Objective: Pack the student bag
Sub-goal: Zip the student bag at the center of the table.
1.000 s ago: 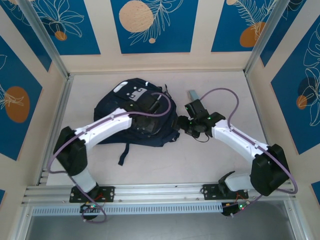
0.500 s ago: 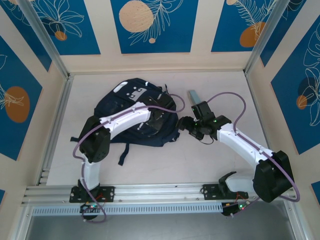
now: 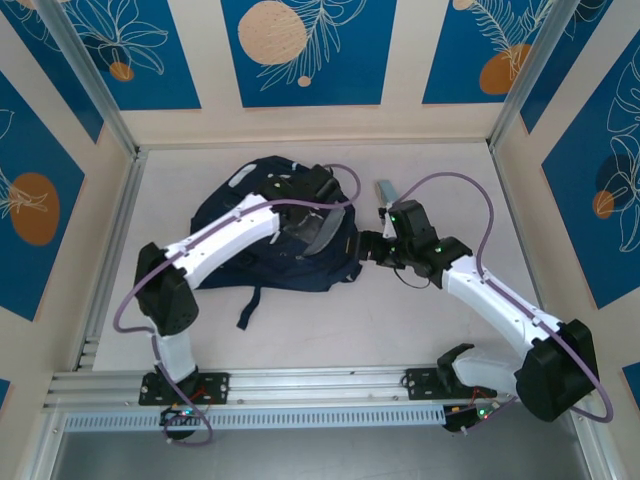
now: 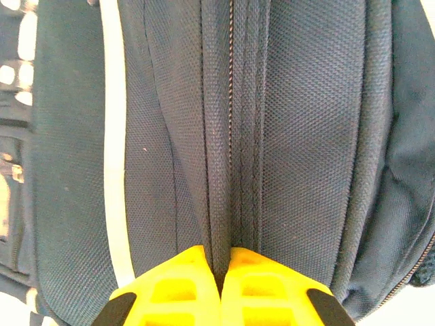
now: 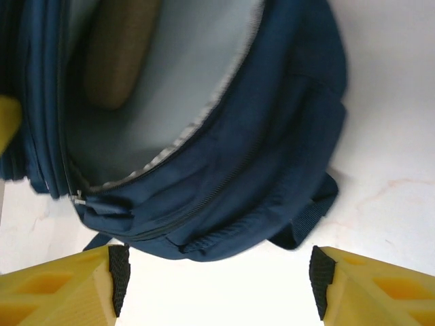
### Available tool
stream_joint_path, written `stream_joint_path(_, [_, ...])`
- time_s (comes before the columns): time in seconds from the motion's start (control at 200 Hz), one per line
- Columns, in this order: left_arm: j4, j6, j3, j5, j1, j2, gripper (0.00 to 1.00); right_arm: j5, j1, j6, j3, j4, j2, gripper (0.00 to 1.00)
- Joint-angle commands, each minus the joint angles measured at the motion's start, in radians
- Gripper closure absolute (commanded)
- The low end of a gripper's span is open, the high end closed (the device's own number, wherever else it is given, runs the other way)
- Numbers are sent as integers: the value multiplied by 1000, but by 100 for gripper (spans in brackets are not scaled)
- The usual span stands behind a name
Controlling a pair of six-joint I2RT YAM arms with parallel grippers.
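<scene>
The student bag (image 3: pixel 250 245), dark navy with a white stripe (image 4: pixel 112 156), lies left of the table's middle with its main opening facing right. My left gripper (image 3: pixel 322 198) is shut on a fold of the bag's fabric beside the zip (image 4: pixel 223 261) and holds the upper flap raised. Grey lining (image 3: pixel 318 234) shows in the gap. My right gripper (image 3: pixel 370 248) stands open just off the bag's right edge, nothing between its fingers (image 5: pixel 217 272). Inside the open bag (image 5: pixel 204 170), against the grey lining, lies a tan object (image 5: pixel 122 51).
A small grey-blue item (image 3: pixel 386 189) lies on the table (image 3: pixel 430 170) behind my right gripper. A dark strap (image 3: pixel 247 305) trails from the bag toward the near edge. Aluminium rails and patterned walls close in the table on three sides.
My left gripper has shut on the bag's fabric and moved away from the bases, lifting the flap so the opening gapes. My right gripper has stayed about where it was beside the bag.
</scene>
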State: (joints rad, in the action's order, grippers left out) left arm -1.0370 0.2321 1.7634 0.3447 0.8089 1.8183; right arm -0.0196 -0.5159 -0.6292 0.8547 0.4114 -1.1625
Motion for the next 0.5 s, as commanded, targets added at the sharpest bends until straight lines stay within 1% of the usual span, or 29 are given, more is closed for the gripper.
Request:
stream_joint_path(0.0, [73,-35,71,-25,-4,-100,100,90,-43,187,21,-59,-9,29])
stream_joint_path(0.105, [83,-35,82,-28,-11,-124,100,102,-97,290,55,-80,-59,30])
stream_joint_path(0.205, [89,-25,90,-40,-24,-132,100,125,-138,348,82,-116,-107,35])
stream_joint_path(0.27, [91,-15,94,-59,-31,-131,100,159,-155,353,88,-152,-133,38])
stream_joint_path(0.355, [92,-4,97,-69,-35,-126,100,196,-172,347,96,-186,-166,44])
stream_joint_path(0.495, [89,10,111,-82,-43,-114,100,213,-193,311,85,-232,-200,52])
